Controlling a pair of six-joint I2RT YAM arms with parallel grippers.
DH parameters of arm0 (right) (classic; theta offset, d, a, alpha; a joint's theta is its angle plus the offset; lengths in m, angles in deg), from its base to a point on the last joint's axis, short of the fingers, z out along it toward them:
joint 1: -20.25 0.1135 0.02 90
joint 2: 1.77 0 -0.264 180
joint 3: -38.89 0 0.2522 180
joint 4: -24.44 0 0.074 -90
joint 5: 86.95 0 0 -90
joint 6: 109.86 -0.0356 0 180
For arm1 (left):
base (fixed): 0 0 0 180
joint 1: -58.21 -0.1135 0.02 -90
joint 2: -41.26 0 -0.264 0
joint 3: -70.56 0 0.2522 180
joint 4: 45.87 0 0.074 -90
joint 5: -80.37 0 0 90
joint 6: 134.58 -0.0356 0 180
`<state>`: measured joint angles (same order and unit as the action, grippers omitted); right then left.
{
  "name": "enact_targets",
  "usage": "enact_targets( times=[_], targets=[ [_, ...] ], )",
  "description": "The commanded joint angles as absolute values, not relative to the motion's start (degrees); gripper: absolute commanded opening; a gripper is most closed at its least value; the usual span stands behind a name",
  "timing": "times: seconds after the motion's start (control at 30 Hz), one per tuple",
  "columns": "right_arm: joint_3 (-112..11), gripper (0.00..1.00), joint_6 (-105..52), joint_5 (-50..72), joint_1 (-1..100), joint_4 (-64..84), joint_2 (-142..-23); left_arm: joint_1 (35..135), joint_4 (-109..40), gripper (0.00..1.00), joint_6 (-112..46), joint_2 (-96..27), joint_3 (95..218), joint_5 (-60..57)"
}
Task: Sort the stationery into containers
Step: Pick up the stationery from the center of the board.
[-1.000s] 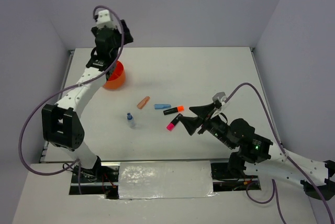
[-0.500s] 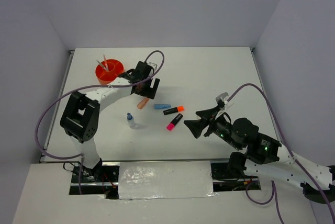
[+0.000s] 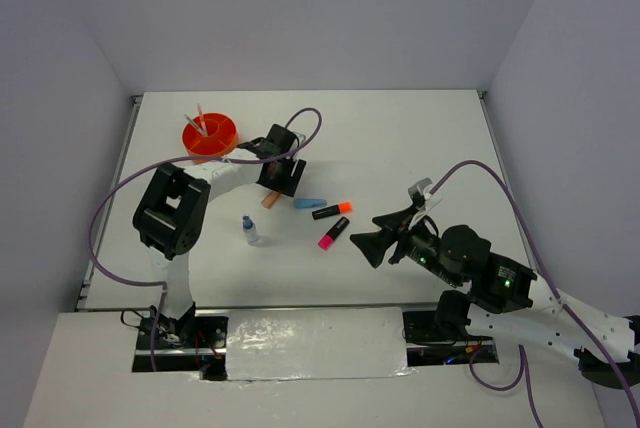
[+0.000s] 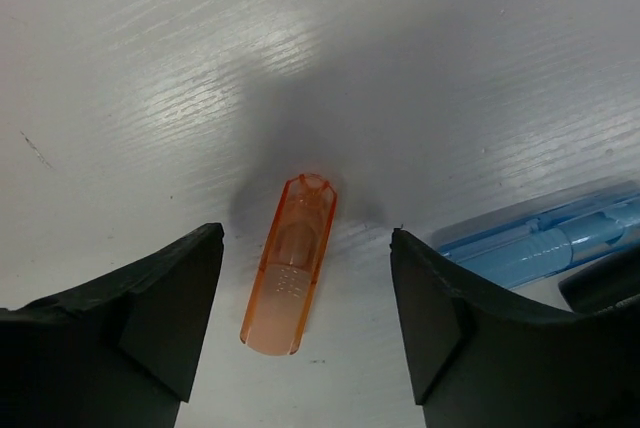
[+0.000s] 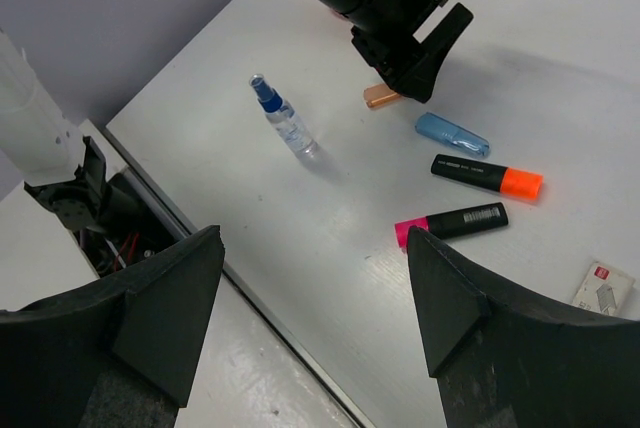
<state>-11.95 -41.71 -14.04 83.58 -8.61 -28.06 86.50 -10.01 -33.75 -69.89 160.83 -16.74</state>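
While the left hand (image 4: 305, 236) hangs released astride a translucent salmon plastic piece (image 4: 290, 273), centre frame on the white bench (image 3: 400, 138), right hand (image 3: 365, 231) released lower right, round orange plastic organiser (image 3: 218, 148) upper left.

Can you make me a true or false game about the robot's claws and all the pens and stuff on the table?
1. The left claw is open, and the salmon piece lies flat between its fingers. True.
2. The right claw is holding the pink-capped highlighter. False: that claw is open and empty, and the highlighter lies on the table.
3. The blue-capped bottle is inside the orange organiser. False: the bottle stands on the table, away from the organiser.
4. Thin pens stick up out of the orange organiser. True.
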Motion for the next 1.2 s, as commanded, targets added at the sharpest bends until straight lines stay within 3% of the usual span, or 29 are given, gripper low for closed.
enact_targets(
  times=[0.0, 0.17, 0.5, 0.63, 0.7, 0.73, 0.77, 0.93, 1.1, 1.17],
  targets=[
    [-12.92, 0.81, -41.57, -13.83, 83.27, -8.57, -28.49, 86.42, -8.92, 0.78, -33.16, -70.80, 162.54, -17.18],
    [-13.01, 0.81, -41.31, -14.18, 83.36, -8.83, -28.41, 86.42, -7.86, 0.54, -32.19, -71.51, 162.02, -18.24],
    [-13.63, 0.81, -41.04, -14.27, 83.27, -9.79, -27.53, 85.19, -7.33, 0.45, -31.40, -72.29, 159.64, -16.57],
    [-13.63, 0.81, -41.13, -14.53, 83.36, -10.15, -27.00, 85.02, -7.33, 0.31, -31.66, -73.17, 159.29, -15.78],
    [-13.63, 0.81, -41.13, -14.53, 83.27, -10.15, -26.56, 84.84, -7.24, 0.35, -31.75, -74.05, 159.46, -15.95],
    [-13.54, 0.81, -41.13, -14.45, 83.36, -10.06, -26.47, 84.75, -6.81, 0.46, -31.75, -74.31, 159.73, -15.87],
    [-13.54, 0.81, -41.22, -14.44, 83.27, -10.06, -26.47, 84.67, -6.80, 0.49, -31.75, -74.66, 159.73, -16.04],
    [-13.01, 0.81, -41.31, -14.45, 83.27, -9.89, -26.30, 84.58, -7.15, 0.52, -31.66, -74.76, 159.46, -15.95],
    [-12.66, 0.81, -41.40, -14.44, 83.27, -9.71, -26.03, 84.23, -6.71, 0.46, -31.84, -75.63, 160.43, -15.78],
    [-12.66, 0.81, -41.40, -14.44, 83.27, -9.71, -26.12, 84.23, -6.45, 0.30, -32.01, -76.07, 160.78, -15.17]
  ],
)
